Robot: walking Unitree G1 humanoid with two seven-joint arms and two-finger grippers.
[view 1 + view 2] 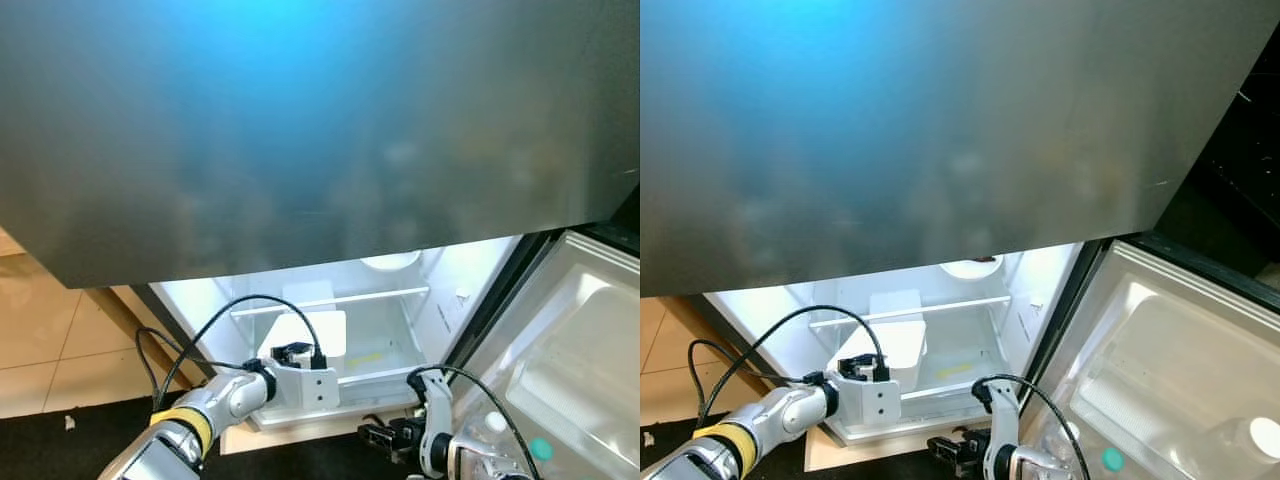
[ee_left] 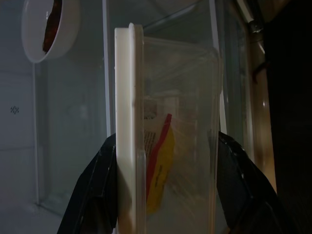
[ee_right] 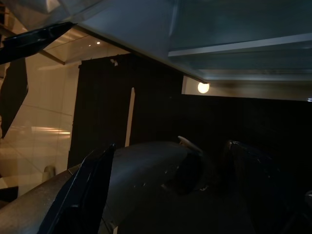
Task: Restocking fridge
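Left gripper [image 2: 165,195] clamped on clear plastic container with white lid [image 2: 161,126], held inside lit open fridge [image 1: 400,300], lower centre of head views. Right gripper [image 3: 165,195] low at bottom right, fingers spread, holding nothing. White bowl [image 1: 970,266] behind.

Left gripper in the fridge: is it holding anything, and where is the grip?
Yes. The left gripper clamps a clear plastic container with a white lid, one finger on the lid face, the other on the opposite side.
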